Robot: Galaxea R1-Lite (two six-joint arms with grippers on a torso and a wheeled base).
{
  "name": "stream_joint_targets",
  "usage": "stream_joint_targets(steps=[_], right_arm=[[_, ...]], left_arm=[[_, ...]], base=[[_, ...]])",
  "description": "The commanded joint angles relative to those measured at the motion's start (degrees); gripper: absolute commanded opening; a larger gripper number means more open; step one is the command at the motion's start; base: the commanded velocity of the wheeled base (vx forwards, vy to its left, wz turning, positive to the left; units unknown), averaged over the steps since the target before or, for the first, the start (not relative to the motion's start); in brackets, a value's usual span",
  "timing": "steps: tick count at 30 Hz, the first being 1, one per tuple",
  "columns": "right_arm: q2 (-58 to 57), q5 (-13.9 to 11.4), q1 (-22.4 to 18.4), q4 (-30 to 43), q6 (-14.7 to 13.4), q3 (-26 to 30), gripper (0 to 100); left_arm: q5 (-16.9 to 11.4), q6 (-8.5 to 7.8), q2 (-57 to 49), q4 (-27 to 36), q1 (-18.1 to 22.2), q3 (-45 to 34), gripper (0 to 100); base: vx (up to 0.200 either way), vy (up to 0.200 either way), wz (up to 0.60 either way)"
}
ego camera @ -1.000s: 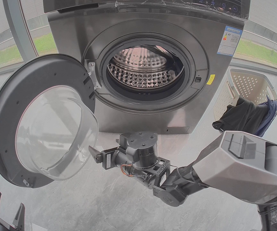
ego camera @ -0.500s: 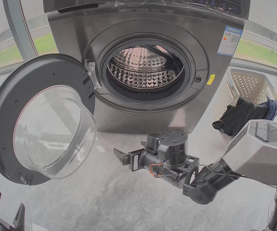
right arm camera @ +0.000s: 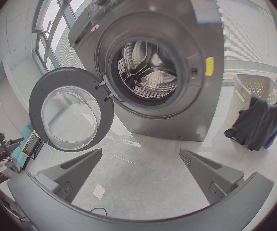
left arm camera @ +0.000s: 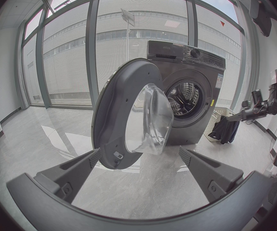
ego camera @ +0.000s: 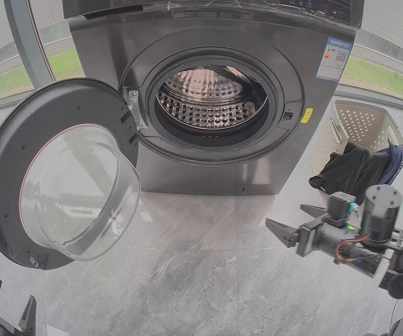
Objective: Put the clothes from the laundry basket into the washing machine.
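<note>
**A:** Start at the left. What is the left gripper doing?

**B:** It sits low at the near left corner, jaws spread and holding nothing (parked clear of the door, I'd guess).

**A:** And the door?

**B:** It is swung wide to the left on its hinges, clear bowl facing us, so the mouth of the washing machine is unblocked. The drum looks bare; I can see no cloth in it.

**A:** So nothing is loaded yet?

**B:** That is my judgement. Right of the machine's mouth, the right gripper hangs above the floor. Its jaws are open and empty, and the tips point leftward.

**A:** Where is what has to go in?

**B:** In the laundry basket, which stands at the machine's right side, on that arm's side. A black garment drapes over the front rim and hangs toward the floor. A blue garment lies just beside it, at the right rim.

**A:** Which one first?

**B:** Probably the black one. It hangs outside the rim, near the gripper but not touching it, so a loose fold should be easy to pinch. The gripper would have to turn toward it first.
</note>
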State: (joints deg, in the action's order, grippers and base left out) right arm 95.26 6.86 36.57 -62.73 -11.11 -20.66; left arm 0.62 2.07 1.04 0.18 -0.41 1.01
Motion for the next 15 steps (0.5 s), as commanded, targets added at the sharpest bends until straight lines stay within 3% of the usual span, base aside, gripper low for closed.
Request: stream_joint_targets(steps=[1, 3, 8, 11, 14, 15], right_arm=[[-19.6, -0.4, -7.4, -1.0, 2.9, 12.5, 100], [-27.1, -0.4, -12.2, -0.3, 4.3, 15.8, 100], [-36.7, -0.8, -19.9, 2.4, 6.6, 20.7, 100], [-47.4, -1.0, -23.8, 13.2, 7.2, 20.7, 100], [-58.0, -1.1, -25.2, 25.6, 8.0, 20.7, 100], [-64.8, -1.1, -26.1, 33.0, 8.0, 20.7, 100]], left_arm=[[0.0, 0.04, -0.1, 0.0, 0.0, -0.8, 100], [0.0, 0.04, -0.1, 0.0, 0.0, -0.8, 100], [0.0, -0.05, -0.1, 0.0, 0.0, -0.8, 100], [0.0, 0.04, -0.1, 0.0, 0.0, -0.8, 100], [0.0, -0.05, -0.1, 0.0, 0.0, -0.8, 100], [0.0, 0.04, 0.0, 0.0, 0.0, -0.8, 100]], base=[[0.0, 0.0, 0.0], [0.0, 0.0, 0.0], [0.0, 0.0, 0.0], [0.0, 0.0, 0.0], [0.0, 0.0, 0.0], [0.0, 0.0, 0.0]])
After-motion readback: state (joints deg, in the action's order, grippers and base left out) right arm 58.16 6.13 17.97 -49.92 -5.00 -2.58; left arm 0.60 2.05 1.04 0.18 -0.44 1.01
